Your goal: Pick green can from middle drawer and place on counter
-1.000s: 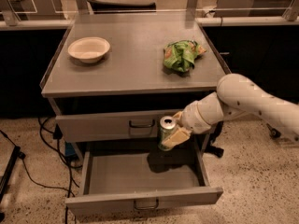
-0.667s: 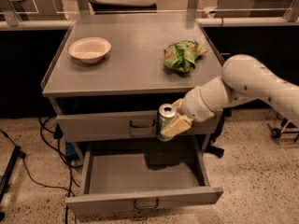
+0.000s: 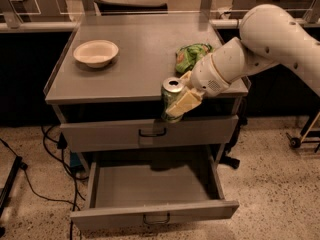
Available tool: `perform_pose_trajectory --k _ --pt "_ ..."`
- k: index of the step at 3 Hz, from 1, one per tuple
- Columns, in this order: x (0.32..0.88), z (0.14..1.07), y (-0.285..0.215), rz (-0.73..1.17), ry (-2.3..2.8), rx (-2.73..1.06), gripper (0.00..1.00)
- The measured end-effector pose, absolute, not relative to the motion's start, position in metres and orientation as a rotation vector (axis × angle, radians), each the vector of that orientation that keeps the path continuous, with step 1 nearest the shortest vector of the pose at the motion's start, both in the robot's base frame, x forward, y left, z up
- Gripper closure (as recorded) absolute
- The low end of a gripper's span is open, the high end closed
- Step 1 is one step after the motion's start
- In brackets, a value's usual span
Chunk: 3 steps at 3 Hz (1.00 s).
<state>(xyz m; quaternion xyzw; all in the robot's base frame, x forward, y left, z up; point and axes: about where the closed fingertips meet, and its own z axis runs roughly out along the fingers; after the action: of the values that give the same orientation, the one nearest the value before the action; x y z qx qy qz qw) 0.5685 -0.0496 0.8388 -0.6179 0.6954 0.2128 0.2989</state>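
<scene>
The green can point(image 3: 170, 95), with a silver top and pull tab, is held upright in my gripper point(image 3: 178, 103). One pale finger point(image 3: 183, 103) lies across its front. The can hangs in the air at the counter's front edge, with its top about level with the counter point(image 3: 125, 59). The middle drawer point(image 3: 152, 186) is pulled open below and nothing shows inside it. My white arm reaches in from the upper right.
A pale bowl point(image 3: 95, 52) sits at the counter's left. A green-and-yellow snack bag point(image 3: 190, 55) lies at the right, just behind my wrist. The upper drawer front point(image 3: 150, 132) is closed. Dark cables point(image 3: 35, 184) trail on the floor at left.
My gripper has lifted the green can from in front of the upper drawer up to the counter's front edge. The arm has risen with it.
</scene>
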Motion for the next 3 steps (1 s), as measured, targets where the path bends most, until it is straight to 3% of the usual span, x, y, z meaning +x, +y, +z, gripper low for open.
perform_pose_trajectory --k 3 --pt "0.619 0.924 -0.026 0.538 1.891 -1.615 1.0"
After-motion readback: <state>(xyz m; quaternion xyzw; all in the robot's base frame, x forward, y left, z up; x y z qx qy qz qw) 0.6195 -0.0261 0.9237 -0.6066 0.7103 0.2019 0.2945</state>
